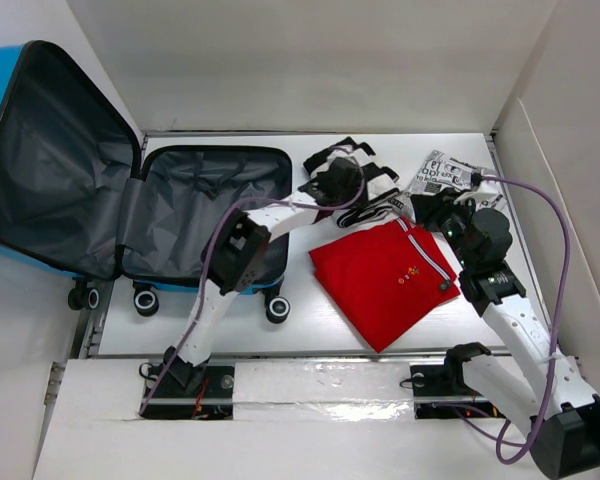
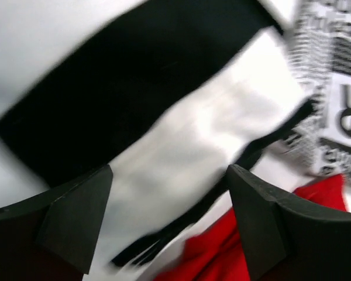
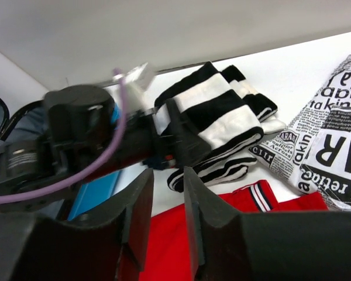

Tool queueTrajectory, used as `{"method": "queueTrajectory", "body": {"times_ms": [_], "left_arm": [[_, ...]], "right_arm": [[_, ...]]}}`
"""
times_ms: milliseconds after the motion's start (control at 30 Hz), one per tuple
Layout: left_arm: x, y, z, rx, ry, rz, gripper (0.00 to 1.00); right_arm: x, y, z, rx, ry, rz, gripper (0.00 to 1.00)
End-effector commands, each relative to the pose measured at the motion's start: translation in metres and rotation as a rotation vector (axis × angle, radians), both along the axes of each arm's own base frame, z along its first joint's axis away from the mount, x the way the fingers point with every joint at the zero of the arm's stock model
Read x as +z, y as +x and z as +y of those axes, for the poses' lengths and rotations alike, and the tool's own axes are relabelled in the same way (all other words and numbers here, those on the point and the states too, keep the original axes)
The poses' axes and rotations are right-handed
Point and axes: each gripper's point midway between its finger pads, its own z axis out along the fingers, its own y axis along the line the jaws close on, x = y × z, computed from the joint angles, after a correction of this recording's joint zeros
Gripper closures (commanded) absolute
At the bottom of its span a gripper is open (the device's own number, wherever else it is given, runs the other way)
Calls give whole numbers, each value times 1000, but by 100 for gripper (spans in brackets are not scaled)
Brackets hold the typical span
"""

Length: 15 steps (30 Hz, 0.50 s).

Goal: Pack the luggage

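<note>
The luggage [image 1: 60, 170] lies open, well to the left of the left gripper [image 2: 169, 199]. A red shirt [image 1: 380, 275] lies just nearside of both grippers. The left jaws stand wide apart over a black-and-white striped garment [image 3: 222, 117]. The right gripper [image 3: 167, 175] is narrowly parted and empty, beside newsprint-patterned fabric [image 3: 333, 146].

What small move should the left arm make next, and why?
Probably close the left gripper on the striped garment. Its jaws stand wide open right at the folded black-and-white cloth, not gripping it yet, and the luggage lies open on the table's left side.
</note>
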Motion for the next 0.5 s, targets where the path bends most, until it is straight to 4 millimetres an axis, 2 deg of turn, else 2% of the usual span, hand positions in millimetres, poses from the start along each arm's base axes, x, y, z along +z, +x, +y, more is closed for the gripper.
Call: {"method": "queueTrajectory", "body": {"times_ms": [0,33,67,133,200,233,300,333,433,467], "left_arm": [[91,19,50,176,-141,-151,24],[87,16,58,207,-143,-144,27],[80,12,74,263,-114,-146,41],[70,14,91,331,-80,-133,60],[57,14,104,384,-53,-102,62],[53,14,105,391,-46,-95,62],[42,17,108,395,-27,-70,53],[38,18,105,387,-18,-55,43],[18,27,99,374,22,8,36],[4,27,96,363,39,33,32]], "right_arm": [[12,2,3,23,8,-55,68],[13,2,5,30,9,-58,75],[11,3,6,35,9,-51,81],[12,2,7,46,9,-51,91],[11,3,8,50,7,-49,91],[10,3,9,53,5,-48,90],[10,3,9,55,5,-48,83],[11,3,9,57,5,-49,73],[11,2,11,67,7,-50,60],[12,2,12,72,6,-52,58]]}}
